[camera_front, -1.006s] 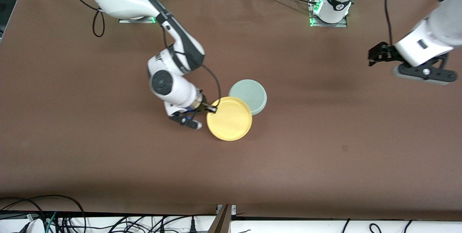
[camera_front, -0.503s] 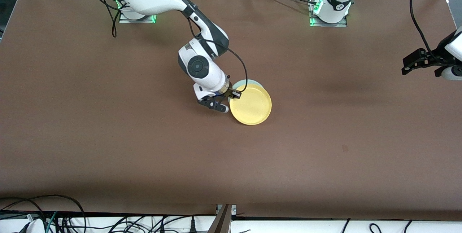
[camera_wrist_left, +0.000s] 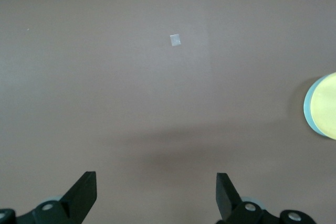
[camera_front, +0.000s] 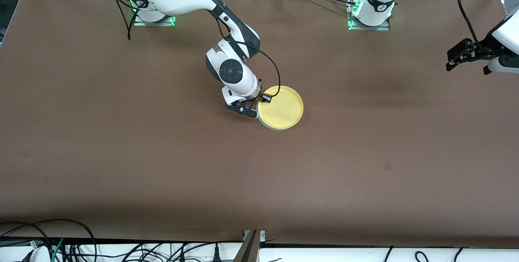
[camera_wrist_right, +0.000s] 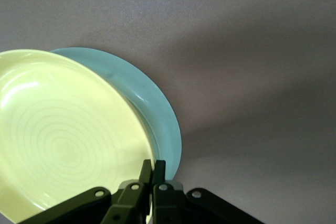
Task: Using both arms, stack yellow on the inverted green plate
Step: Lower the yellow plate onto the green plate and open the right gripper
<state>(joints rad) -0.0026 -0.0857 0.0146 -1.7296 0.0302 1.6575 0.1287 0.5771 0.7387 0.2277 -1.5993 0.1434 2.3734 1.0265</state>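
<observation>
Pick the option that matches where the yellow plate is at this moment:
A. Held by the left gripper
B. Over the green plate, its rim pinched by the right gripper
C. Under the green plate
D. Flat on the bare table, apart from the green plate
B: the right gripper is shut on the rim of the yellow plate, which covers nearly all of the green plate; the left gripper hangs open toward the left arm's end of the table.

yellow plate [camera_front: 281, 108]: 1 | green plate [camera_wrist_right: 152, 103]: 1 | arms: 2

High front cam, 2 wrist cams downward
</observation>
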